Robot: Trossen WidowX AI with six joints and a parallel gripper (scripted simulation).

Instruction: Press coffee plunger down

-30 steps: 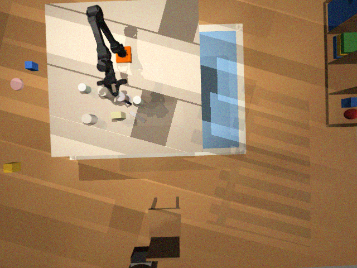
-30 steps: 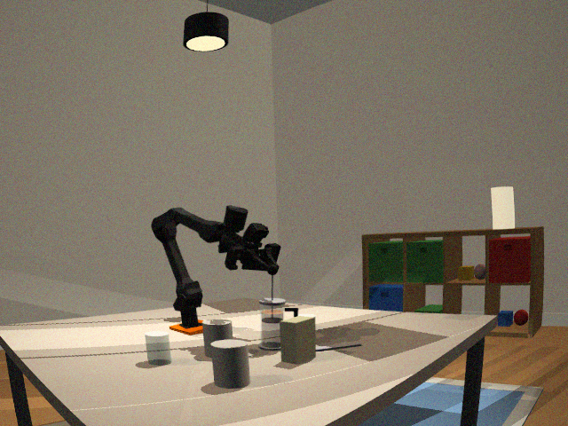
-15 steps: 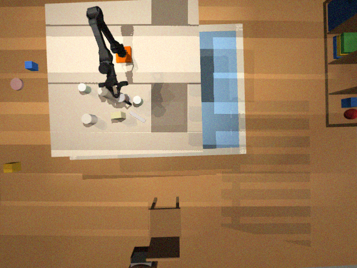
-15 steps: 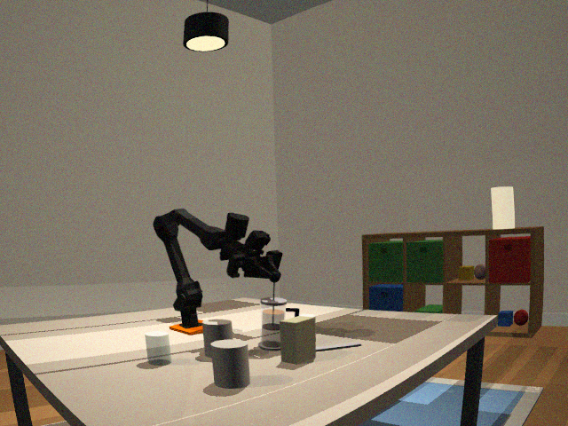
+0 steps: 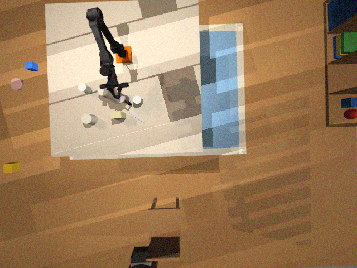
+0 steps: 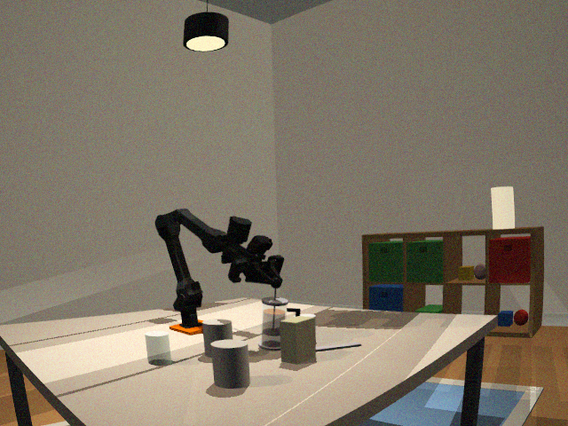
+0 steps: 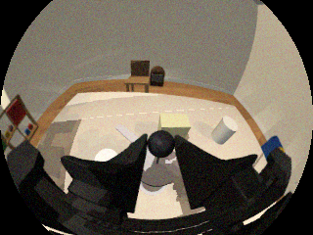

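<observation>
The coffee press stands upright on the table, a clear glass cylinder with a grey lid and a black side handle. A short stretch of thin plunger rod shows between the lid and my fingertips. My gripper is shut on the round black plunger knob, which shows between the fingertips in the wrist view. The gripper is above the press, tilted downward. In the top view the arm covers part of the press.
A yellowish box stands close to the press. A white cylinder is beside the handle. Grey cylinders and a pale cup stand on the other side. A flat strip lies past the box.
</observation>
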